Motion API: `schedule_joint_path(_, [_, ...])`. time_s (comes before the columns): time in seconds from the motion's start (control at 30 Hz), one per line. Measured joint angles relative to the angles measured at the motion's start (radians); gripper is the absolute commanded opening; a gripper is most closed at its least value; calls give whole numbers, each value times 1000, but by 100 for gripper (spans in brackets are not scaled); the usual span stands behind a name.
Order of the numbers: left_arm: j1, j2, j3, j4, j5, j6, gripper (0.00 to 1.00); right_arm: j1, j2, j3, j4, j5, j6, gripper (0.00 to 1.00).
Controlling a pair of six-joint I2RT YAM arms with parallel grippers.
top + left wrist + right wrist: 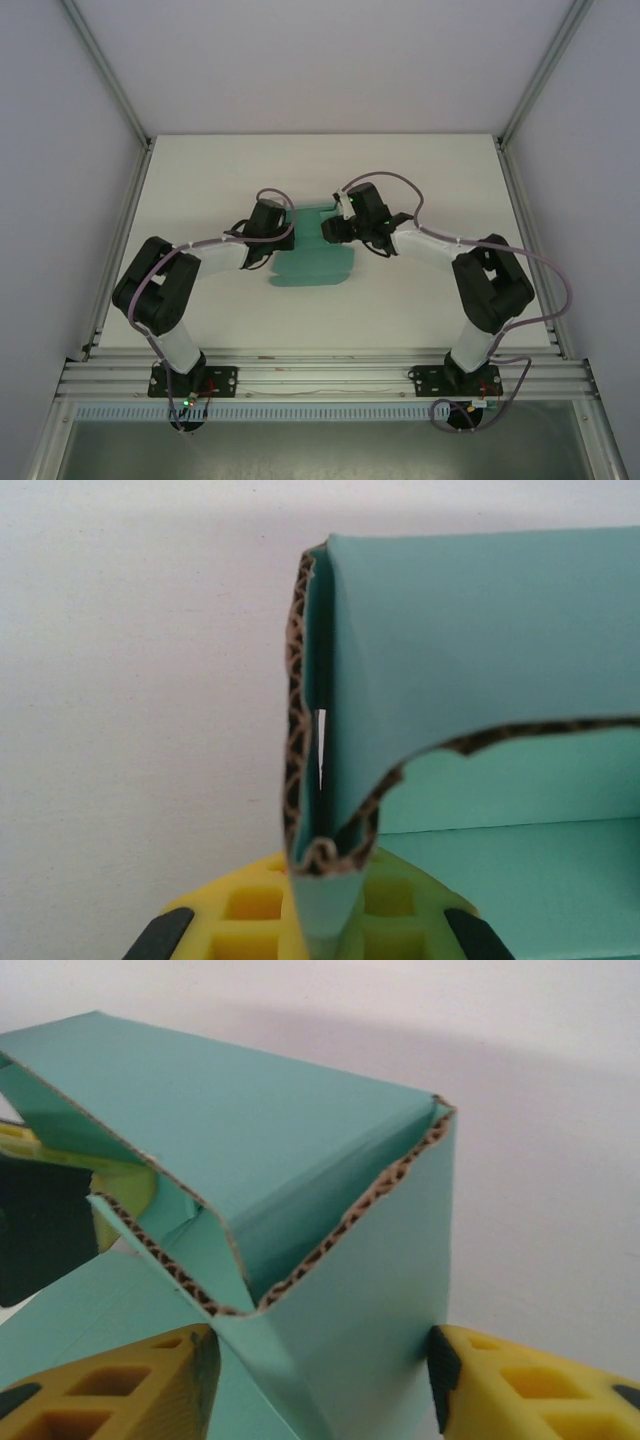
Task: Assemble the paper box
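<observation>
Left jaws clamping paper box (312,266), right jaws still closing on it

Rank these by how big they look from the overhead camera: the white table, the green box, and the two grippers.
1. White table
2. Paper box
3. Left gripper and right gripper: these look about alike, so I won't rank them.

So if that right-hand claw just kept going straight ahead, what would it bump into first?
The paper box: its folded wall sits between the fingers of the right gripper, directly ahead.
</observation>
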Motion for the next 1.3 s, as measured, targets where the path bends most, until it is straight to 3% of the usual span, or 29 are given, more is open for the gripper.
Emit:
schedule_joint_path(0.53, [-39,0,13,-9,-1,0,0,26,74,47,-53,305,143,13])
schedule_joint_path(0.83, [-58,0,36,-31,0,-11,0,62,185,186,-214,543,230,0])
schedule_joint_path(1.13, [-72,23,74,-36,13,-37,0,96,286,281,-292,780,348,0])
schedule_joint_path(1.3, [-71,49,79,-31,21,-50,0,107,328,301,-290,837,377,0])
